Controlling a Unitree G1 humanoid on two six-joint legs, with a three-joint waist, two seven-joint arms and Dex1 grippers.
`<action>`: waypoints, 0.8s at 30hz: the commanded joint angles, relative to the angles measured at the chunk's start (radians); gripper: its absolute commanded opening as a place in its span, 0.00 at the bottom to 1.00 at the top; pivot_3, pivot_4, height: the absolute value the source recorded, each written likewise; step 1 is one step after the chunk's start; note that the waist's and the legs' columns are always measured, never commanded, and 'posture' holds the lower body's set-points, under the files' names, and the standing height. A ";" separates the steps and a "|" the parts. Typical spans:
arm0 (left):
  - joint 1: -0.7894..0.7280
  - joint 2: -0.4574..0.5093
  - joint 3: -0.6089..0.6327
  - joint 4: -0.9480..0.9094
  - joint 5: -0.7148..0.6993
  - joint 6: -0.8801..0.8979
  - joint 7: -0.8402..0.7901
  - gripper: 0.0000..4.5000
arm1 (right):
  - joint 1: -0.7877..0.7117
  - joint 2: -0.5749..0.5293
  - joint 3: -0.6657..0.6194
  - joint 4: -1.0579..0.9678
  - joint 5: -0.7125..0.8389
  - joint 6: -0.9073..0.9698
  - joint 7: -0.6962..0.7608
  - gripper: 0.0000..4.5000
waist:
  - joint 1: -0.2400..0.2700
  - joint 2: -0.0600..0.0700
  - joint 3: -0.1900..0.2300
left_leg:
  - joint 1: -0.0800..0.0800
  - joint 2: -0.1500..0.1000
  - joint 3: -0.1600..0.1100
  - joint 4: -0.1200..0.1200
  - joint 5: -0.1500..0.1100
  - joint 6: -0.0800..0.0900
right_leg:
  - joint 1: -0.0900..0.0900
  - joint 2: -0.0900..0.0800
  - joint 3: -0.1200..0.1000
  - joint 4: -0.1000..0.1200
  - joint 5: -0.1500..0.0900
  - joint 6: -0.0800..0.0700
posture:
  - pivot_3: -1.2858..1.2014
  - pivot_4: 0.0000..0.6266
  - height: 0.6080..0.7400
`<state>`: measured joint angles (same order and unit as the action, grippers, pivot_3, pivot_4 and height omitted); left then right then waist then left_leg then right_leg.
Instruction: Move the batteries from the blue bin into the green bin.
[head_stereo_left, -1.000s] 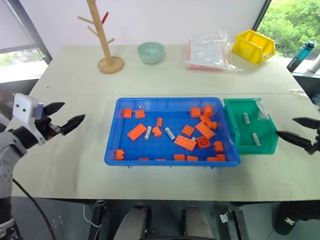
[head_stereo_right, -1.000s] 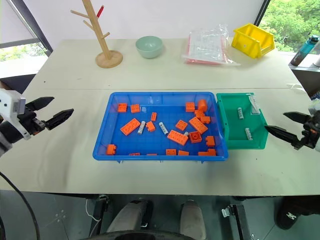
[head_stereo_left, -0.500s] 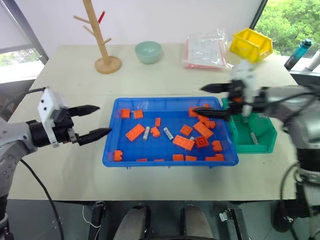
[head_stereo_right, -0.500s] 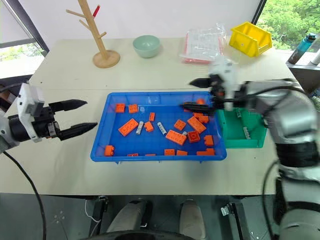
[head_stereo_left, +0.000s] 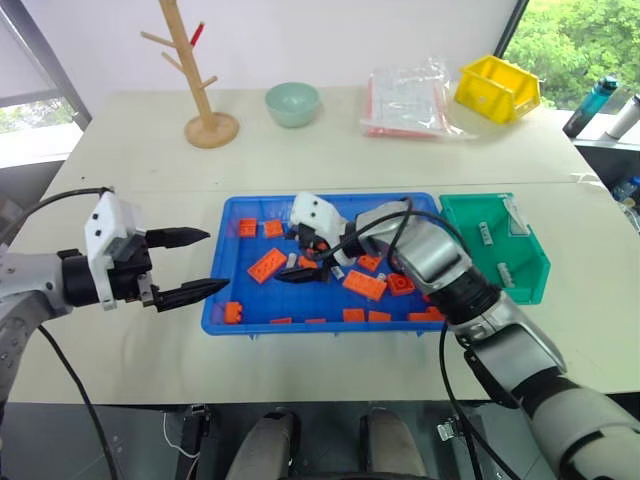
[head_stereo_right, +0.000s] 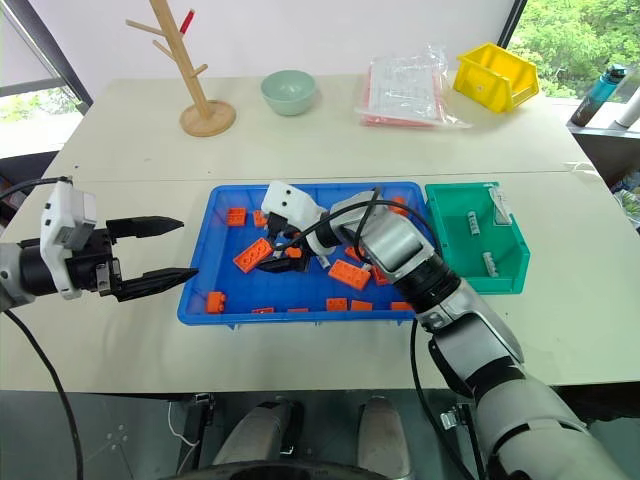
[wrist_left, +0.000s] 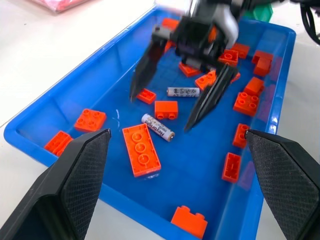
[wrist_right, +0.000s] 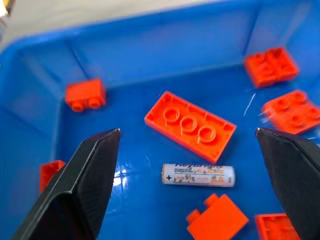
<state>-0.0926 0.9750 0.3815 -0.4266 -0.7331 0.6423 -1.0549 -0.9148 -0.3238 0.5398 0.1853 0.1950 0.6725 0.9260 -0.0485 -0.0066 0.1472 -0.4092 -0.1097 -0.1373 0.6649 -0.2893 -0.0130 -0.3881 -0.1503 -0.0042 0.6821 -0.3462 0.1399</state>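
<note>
The right gripper (head_stereo_left: 305, 262) has swung all the way across from beside the green bin (head_stereo_left: 530, 262) and now hangs low inside the blue bin (head_stereo_left: 222, 292), jaws spread wide and holding nothing, its two black fingers straddling the patch where the batteries lie. The right wrist view says it best: one battery (wrist_right: 198, 175) lies flat on the blue floor between the open fingertips, just beside a long orange brick (wrist_right: 189, 125) and a smaller orange brick (wrist_right: 217, 218). In the left wrist view a second battery (wrist_left: 183, 91) lies a little farther on, near the middle of the tray among more bricks. Two batteries (head_stereo_left: 497, 254) already rest in the green bin, so the job is partly done and this looks like the approach for the next pick. The left gripper (head_stereo_left: 190, 265) has edged in toward the tray's left wall and hovers outside it, fingers wide apart, empty. The catch, as I read it: the target sits close against the bricks, so the close must take the battery alone.
</note>
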 joint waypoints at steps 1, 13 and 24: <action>-0.002 -0.004 0.030 -0.034 -0.022 -0.002 0.017 1.00 | 0.009 0.019 0.021 0.034 -0.051 -0.060 0.022 0.98 | -0.002 0.000 0.000 | 0.000 0.000 0.000 0.000 0.000 0.000 | 0.000 0.000 0.000 0.000 0.000 0.000 | 0.52 0.24 0.90; -0.017 -0.003 0.022 -0.037 -0.035 -0.003 0.041 1.00 | 0.023 0.086 0.018 0.190 -0.167 -0.166 0.012 0.98 | -0.023 0.000 0.000 | 0.000 0.001 -0.001 -0.001 0.001 -0.001 | -0.001 0.001 0.000 0.001 0.000 0.000 | 0.52 0.24 0.90; -0.065 -0.026 -0.044 0.011 -0.020 -0.018 0.026 1.00 | 0.042 0.041 -0.221 -0.069 -0.014 0.069 0.023 0.50 | -0.019 0.001 0.000 | 0.000 0.000 -0.001 -0.001 0.001 -0.001 | -0.001 0.000 0.000 0.001 0.000 0.000 | 0.52 0.24 0.90</action>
<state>-0.1459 0.9526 0.3451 -0.4218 -0.7553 0.6425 -1.0229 -0.8560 -0.2609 0.4178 0.2286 0.1194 0.6867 0.9440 -0.0677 -0.0061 0.1475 -0.4097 -0.1096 -0.1386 0.6642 -0.2887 -0.0141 -0.3891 -0.1499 -0.0041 0.6829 -0.3462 0.1399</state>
